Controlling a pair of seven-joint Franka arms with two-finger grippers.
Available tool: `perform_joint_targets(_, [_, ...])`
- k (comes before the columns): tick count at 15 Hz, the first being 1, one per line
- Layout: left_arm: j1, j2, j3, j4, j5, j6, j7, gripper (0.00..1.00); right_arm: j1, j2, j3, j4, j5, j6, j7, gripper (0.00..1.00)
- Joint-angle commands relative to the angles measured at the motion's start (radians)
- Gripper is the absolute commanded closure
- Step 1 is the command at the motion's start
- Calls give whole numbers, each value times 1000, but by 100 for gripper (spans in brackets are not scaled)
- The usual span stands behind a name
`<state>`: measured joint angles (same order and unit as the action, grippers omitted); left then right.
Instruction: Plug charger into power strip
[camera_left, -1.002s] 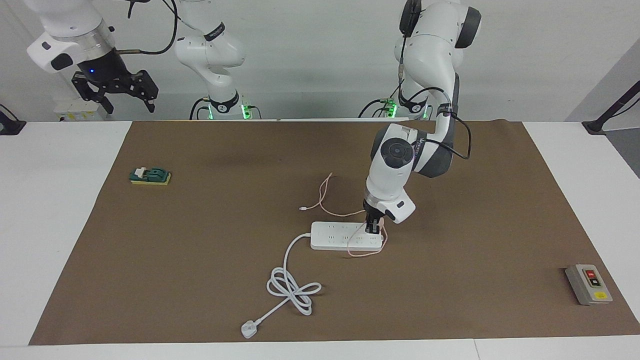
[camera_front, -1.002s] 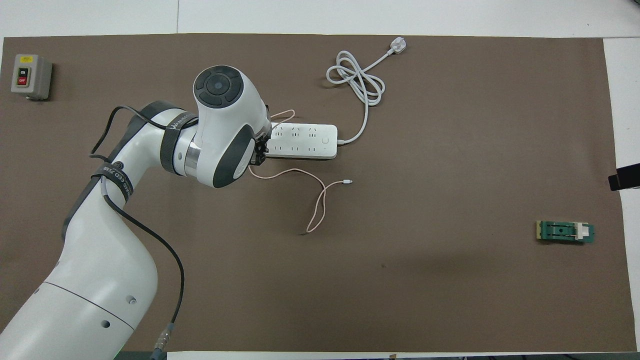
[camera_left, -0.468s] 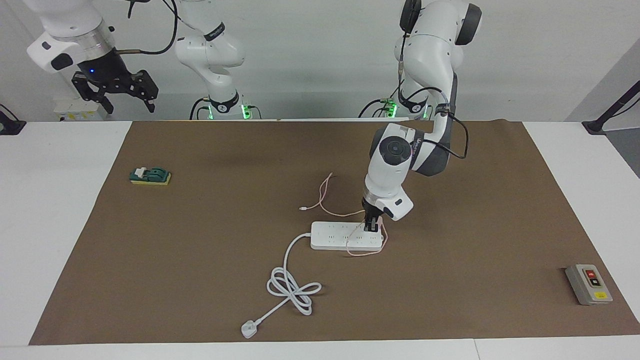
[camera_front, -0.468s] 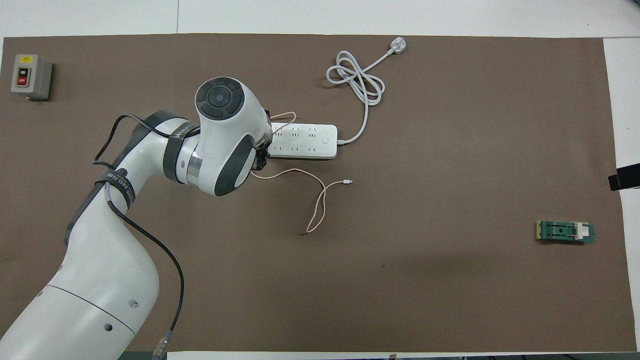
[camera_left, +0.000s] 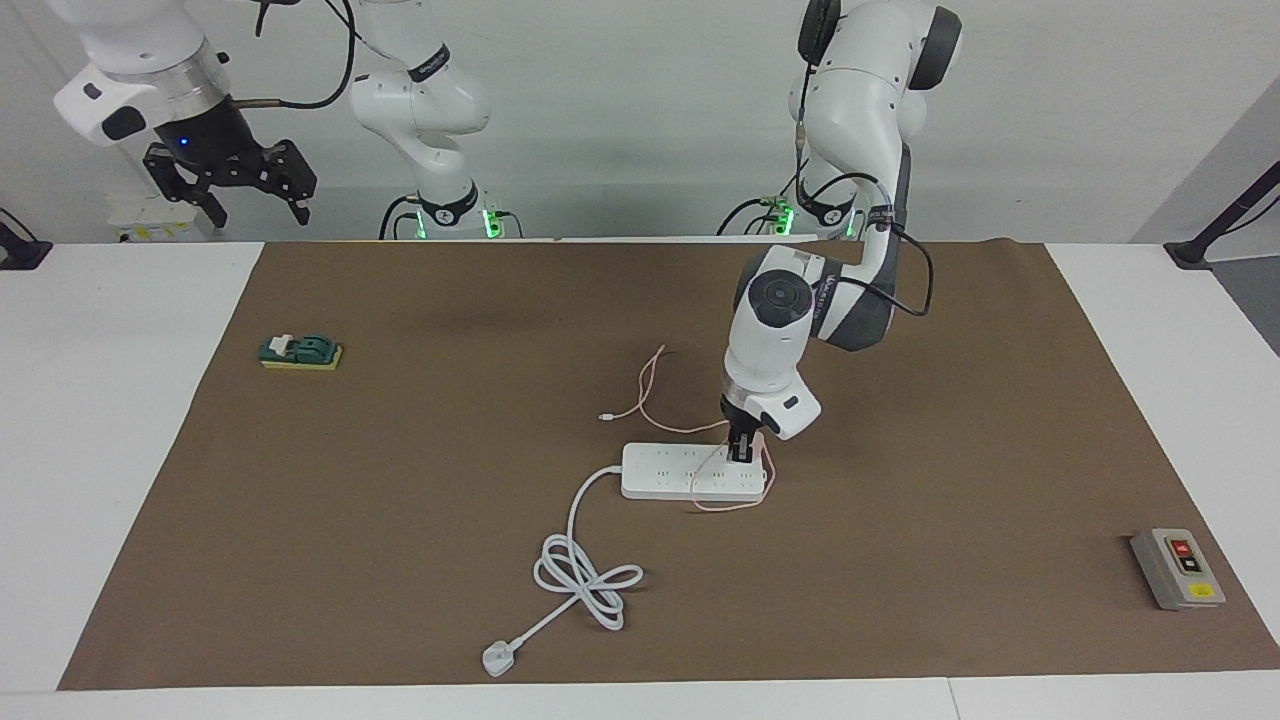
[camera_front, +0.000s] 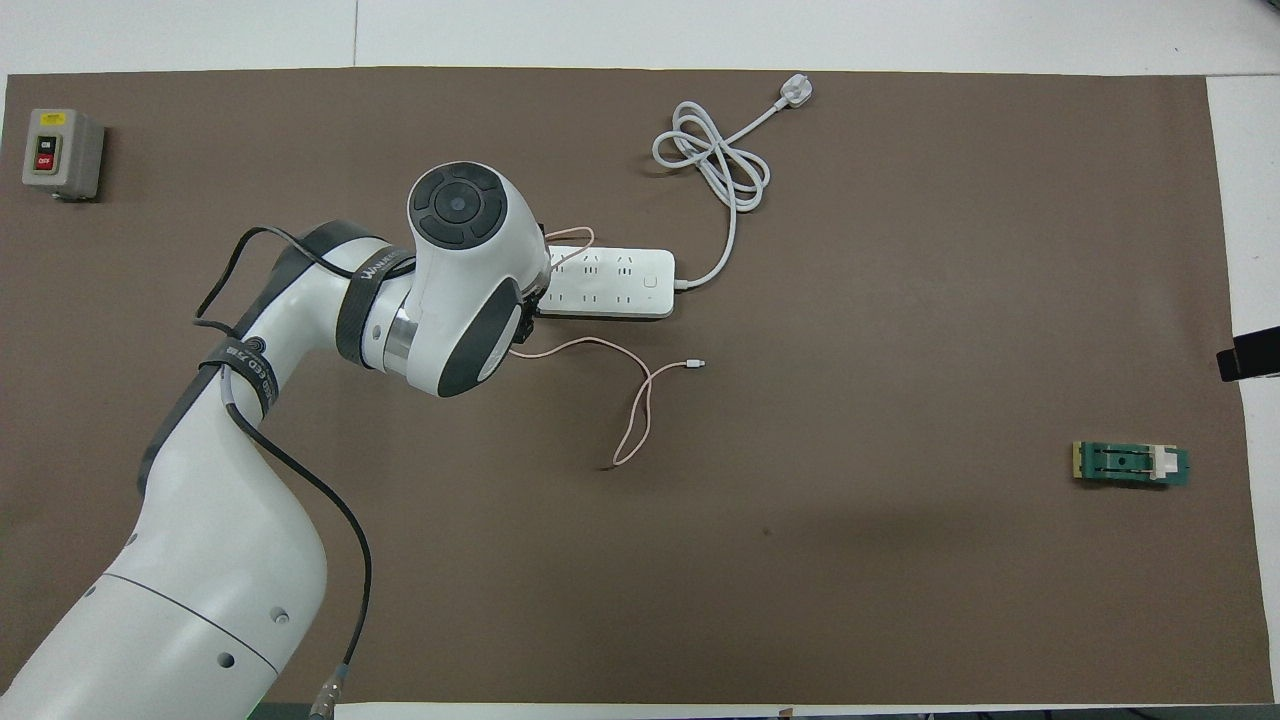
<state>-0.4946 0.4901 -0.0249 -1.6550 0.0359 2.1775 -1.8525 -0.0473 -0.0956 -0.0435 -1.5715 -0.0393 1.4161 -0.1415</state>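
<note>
one charger (camera_left: 757, 441) in left gripper (camera_left: 741, 456) over one power strip (camera_left: 680, 472).

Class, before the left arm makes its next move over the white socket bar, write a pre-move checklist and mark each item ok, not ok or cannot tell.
1. Left gripper is over the end of the long white plastic power strip toward the left arm's end of the table: ok.
2. Small pale-pink cube charger is at that gripper's tips: ok; whether the grip is firm: cannot tell.
3. Charger pins seated in a socket: cannot tell, hidden by the gripper.
4. Thin pink cable lies slack, looping over the strip's edge: ok.
5. Strip lies flat on the brown mat: ok.
6. Right gripper waits raised, away from the strip: ok.
</note>
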Motion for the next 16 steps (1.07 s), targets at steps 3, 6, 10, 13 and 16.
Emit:
perform_joint_targets(3, [-22,-22,17,-42,36,-108,-48,100,-22,-19,14,-21,-14,10,-27,0])
perform_joint_targets(6, [-22,-19,17,-42,38,-97,-82,100,-22,-19,14,-21,-14,9,-27,0])
perform_joint_targets(10, [-12,-12,14,-42,33,-71,-99,100,-22,-19,14,-21,-14,9,-27,0])
perform_joint_targets(13, [-9,-10,14,-48,30,-54,-99,100,-22,-19,14,-21,-14,9,-27,0])
perform_joint_targets(16, [-7,4,14,-49,30,-24,-99,100,-22,-19,14,-21,-14,9,-27,0])
